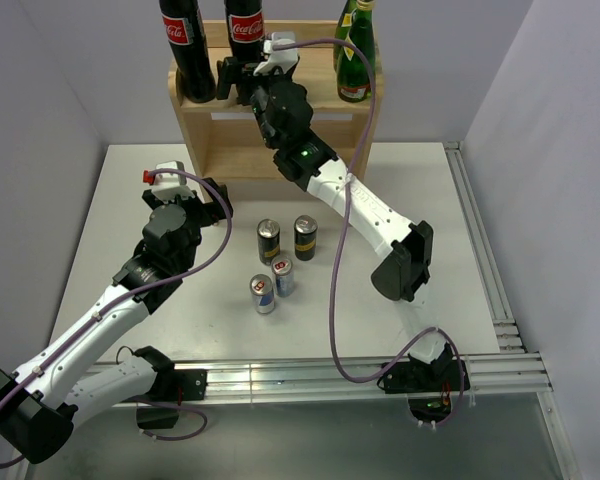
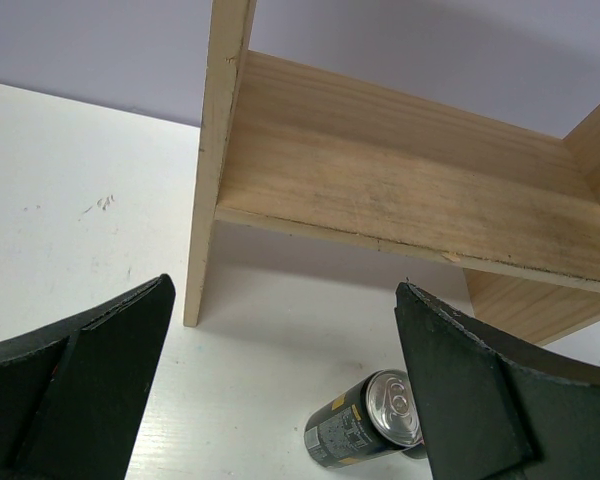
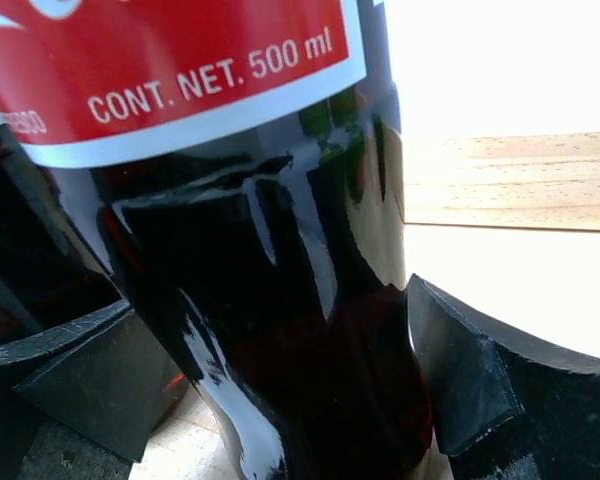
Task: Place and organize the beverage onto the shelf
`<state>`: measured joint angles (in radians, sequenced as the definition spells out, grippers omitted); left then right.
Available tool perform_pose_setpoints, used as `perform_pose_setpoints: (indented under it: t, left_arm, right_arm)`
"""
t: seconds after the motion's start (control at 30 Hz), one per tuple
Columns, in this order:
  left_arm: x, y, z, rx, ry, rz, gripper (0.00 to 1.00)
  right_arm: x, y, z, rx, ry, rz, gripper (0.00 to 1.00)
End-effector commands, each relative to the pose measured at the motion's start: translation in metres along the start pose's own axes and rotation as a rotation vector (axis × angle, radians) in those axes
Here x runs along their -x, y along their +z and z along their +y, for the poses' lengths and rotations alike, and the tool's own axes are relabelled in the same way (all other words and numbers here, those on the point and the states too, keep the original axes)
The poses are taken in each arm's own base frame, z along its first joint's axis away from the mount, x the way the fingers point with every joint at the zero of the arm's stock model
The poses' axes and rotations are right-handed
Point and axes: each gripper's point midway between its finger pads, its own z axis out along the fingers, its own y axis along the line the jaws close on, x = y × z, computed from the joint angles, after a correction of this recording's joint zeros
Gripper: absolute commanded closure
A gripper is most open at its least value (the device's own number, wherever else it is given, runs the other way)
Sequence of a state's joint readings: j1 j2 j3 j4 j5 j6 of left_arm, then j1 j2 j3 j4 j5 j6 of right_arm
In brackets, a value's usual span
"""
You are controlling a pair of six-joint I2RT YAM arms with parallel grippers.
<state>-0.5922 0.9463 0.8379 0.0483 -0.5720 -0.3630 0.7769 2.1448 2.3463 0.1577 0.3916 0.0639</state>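
**newbie:** Where's the pale, two-tier wooden shelf (image 1: 280, 140) sitting?

**regular:** 12 o'clock on the white bench (image 1: 430, 200). Grainy planks, solid sides, low rim on top. The right arm's stretched up over it, right gripper (image 1: 238, 78) spread wide either side of a glossy dark cola bottle with a red label (image 1: 244, 25) on the top tier.

**newbie:** And the left one?

**regular:** Left gripper (image 1: 215, 197) is wide apart, low, at the shelf's 7 o'clock.
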Motion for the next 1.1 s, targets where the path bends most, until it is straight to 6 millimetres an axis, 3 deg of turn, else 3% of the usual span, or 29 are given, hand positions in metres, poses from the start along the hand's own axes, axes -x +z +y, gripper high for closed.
perform_pose_setpoints:
  t: [0.0,0.13,1.07]
  left_arm:
    - [0.015,-0.002,-0.005,-0.021,-0.044,-0.046,0.01]
    - [0.017,-0.002,-0.005,-0.022,-0.047,-0.049,0.01]
    - [0.018,-0.003,-0.008,-0.029,-0.063,-0.040,0.01]
  right_arm:
    - [-0.091,-0.021,0.012,-0.004,-0.012,0.231,0.01]
    - [-0.078,-0.027,0.007,-0.020,-0.018,0.219,0.01]
    - [-0.070,-0.063,-0.013,-0.063,-0.030,0.238,0.01]
